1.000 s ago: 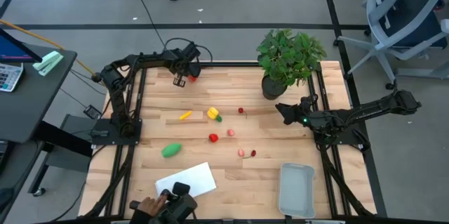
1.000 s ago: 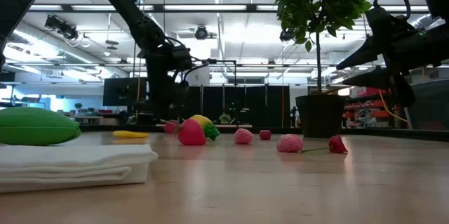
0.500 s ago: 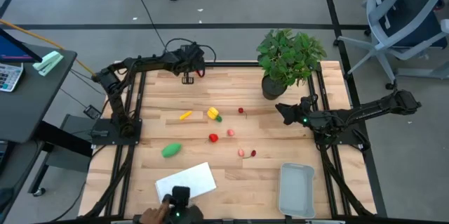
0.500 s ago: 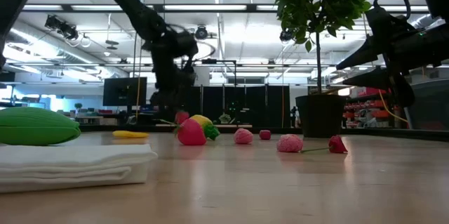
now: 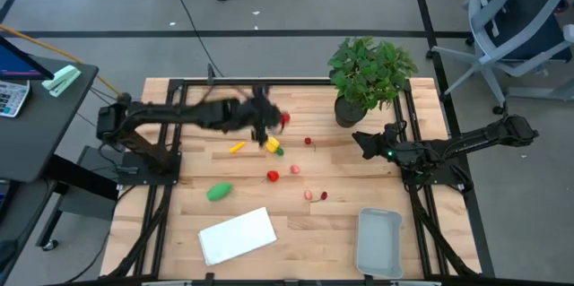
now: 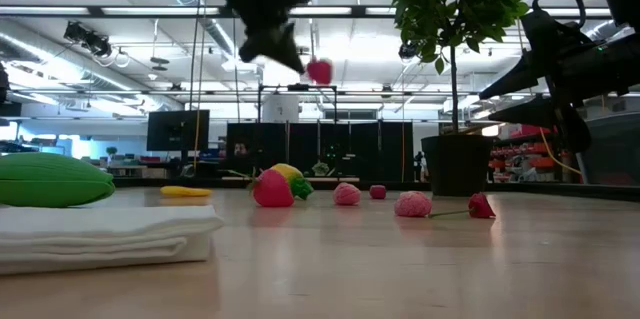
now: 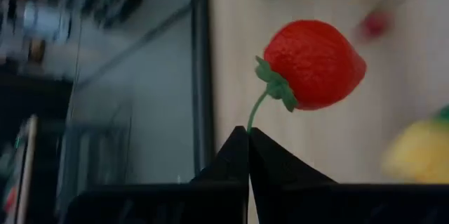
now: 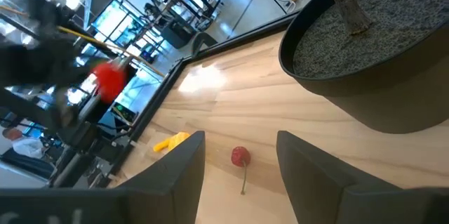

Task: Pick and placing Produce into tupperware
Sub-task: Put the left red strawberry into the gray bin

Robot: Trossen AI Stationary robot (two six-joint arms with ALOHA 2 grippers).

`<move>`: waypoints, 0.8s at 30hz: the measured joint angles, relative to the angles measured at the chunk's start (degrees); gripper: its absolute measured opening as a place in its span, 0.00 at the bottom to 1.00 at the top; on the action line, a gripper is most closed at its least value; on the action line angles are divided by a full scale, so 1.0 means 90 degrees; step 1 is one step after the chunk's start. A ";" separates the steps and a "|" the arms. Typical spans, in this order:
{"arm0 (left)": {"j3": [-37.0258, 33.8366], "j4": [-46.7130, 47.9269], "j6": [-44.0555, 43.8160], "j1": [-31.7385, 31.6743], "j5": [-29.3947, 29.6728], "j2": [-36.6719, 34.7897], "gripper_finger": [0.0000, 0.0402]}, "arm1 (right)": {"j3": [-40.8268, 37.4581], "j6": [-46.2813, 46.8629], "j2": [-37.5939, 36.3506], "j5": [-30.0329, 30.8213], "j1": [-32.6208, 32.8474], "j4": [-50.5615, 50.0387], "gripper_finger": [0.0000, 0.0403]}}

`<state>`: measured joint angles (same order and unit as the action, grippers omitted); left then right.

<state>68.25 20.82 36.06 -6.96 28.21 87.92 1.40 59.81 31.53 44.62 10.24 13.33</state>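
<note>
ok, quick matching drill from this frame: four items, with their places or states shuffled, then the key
Items:
1. red strawberry
2. tupperware
3. green oval piece
4. right gripper

Places or states:
A. empty, at the table's near right corner
B. open, low beside the potted plant
C. hanging by its stem from the shut left gripper, in the air
D. lying on the table by the white sheet

Pairs: 1-C, 2-A, 3-D, 4-B
</note>
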 joint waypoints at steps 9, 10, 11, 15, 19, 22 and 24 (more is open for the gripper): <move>0.0010 -0.1843 -0.1031 0.1984 -0.0005 0.0068 0.00 | -0.0001 0.0000 0.0000 0.0001 0.0000 -0.0001 0.46; 0.0064 -0.1999 -0.1102 0.2122 -0.0012 0.0068 0.00 | 0.0001 0.0001 -0.0001 0.0000 0.0002 -0.0001 0.46; 0.0147 -0.2030 -0.1108 0.2239 -0.0013 0.0068 0.00 | -0.0001 0.0000 -0.0001 0.0002 0.0001 -0.0001 0.46; 0.0704 -0.2077 -0.1114 0.2509 0.0003 0.0255 0.00 | -0.0001 0.0000 0.0000 0.0002 0.0000 0.0002 0.46; 0.1483 -0.1936 -0.1109 0.2549 -0.0428 0.0919 0.00 | -0.0001 0.0001 0.0000 0.0016 0.0002 0.0026 0.46; 0.2268 -0.1904 -0.1106 0.2506 -0.0912 0.1688 0.00 | 0.0001 0.0000 -0.0005 0.0017 0.0002 0.0026 0.46; 0.2839 -0.1665 -0.1105 0.2501 -0.0995 0.2264 0.00 | -0.0001 0.0000 -0.0005 0.0017 0.0002 0.0012 0.46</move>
<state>93.80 5.84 26.12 15.55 19.25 108.30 1.39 59.81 31.48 44.77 10.26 13.44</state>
